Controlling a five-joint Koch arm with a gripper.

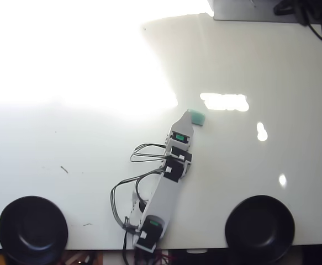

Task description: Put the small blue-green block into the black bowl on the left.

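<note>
Overhead, gripper (186,114) tip overlaps left edge of small blue-green block (198,117) lying on white table (271,66), mid-right. Only one jaw tip visible; claw state cannot be told. Black bowl (32,229) sits bottom-left, well apart.

bare table (83,160) lies open toward the black bowl (32,229).
</note>
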